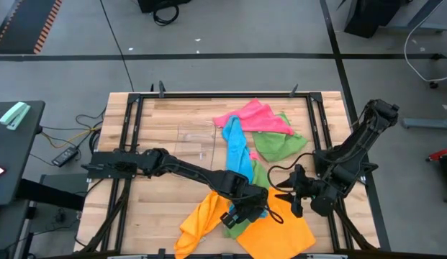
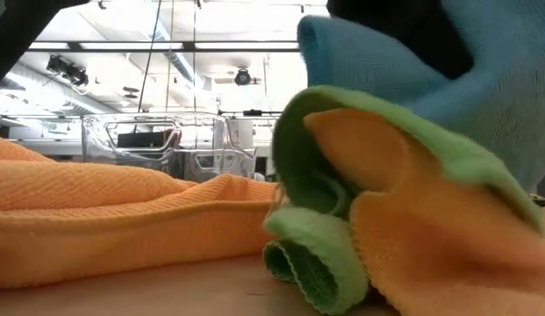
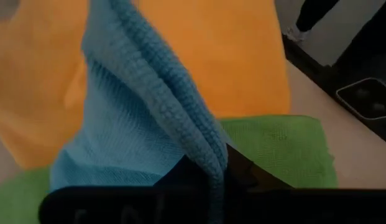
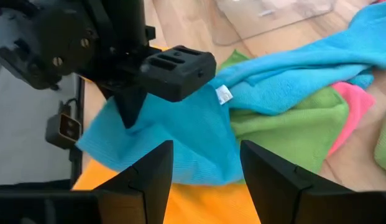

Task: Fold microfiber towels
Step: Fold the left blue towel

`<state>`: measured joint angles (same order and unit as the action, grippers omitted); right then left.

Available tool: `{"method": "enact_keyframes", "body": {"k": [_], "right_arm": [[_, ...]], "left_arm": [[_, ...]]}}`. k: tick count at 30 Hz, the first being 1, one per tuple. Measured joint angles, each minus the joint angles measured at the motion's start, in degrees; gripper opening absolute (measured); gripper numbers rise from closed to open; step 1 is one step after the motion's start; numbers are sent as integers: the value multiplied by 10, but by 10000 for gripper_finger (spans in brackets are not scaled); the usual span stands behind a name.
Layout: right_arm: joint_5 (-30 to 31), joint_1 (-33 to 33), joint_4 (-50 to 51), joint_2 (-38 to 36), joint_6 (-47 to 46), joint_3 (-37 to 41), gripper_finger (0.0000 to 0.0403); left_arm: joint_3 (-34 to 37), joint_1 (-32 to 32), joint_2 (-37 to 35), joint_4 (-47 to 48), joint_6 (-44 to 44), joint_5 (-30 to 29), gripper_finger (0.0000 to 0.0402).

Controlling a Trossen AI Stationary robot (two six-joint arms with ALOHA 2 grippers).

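Blue towel (image 3: 149, 124): ribbed microfiber, draped in a ridge
Left gripper (image 1: 241, 210): pinching blue towel
Right gripper (image 4: 202, 168): part open, empty

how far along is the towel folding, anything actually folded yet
Nothing looks folded: the pink towel, green towel and orange towel all lie loose across the table. In hand: the left gripper is shut on an edge of the blue towel, lifting it over the orange one. The right gripper moves, part open, beside it. All folding remains.
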<state>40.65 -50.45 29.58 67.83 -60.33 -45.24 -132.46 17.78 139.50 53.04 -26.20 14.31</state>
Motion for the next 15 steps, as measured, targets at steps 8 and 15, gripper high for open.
{"method": "enact_keyframes", "body": {"k": [8,15], "right_arm": [[5,1,-132,48,13,48,196],[3,15,-205,113,44,54,196]], "left_arm": [[0,0,0,-9,11,1,31],[0,0,0,-19,38,1,26]]}}
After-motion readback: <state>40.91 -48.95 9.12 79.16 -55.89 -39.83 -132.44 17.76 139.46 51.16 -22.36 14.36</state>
